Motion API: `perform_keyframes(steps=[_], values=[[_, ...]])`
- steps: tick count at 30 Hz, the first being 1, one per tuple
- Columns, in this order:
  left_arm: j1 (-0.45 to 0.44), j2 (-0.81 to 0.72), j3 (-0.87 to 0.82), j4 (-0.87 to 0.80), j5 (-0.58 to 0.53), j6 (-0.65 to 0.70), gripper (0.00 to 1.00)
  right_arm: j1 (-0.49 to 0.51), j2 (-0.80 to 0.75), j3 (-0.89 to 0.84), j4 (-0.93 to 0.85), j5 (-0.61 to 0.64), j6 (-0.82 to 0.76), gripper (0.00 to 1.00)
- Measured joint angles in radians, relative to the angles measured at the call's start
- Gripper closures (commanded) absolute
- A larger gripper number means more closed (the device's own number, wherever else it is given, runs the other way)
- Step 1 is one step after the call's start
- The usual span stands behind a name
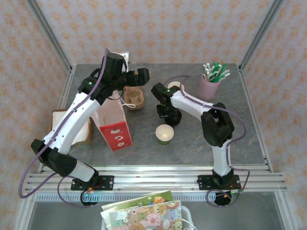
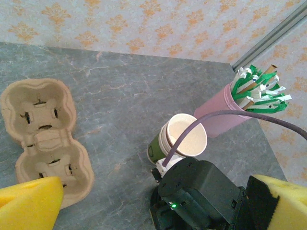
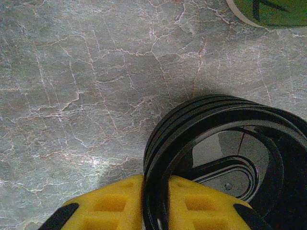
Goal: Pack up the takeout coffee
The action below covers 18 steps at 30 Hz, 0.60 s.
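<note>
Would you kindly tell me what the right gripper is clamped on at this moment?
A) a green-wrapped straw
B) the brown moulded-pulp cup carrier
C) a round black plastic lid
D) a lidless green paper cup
C: in the right wrist view the yellow pads of the right gripper press on either side of the rim of the round black plastic lid, which is held open side up.
</note>
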Motion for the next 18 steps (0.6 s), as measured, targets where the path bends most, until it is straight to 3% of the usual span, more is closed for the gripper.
perform_keyframes(steps=[18], values=[[0.000,0.017,0.000,0.000,0.026,0.000,0.01,0.000,-0.001,0.000,0.000,0.000,0.000,0.85]])
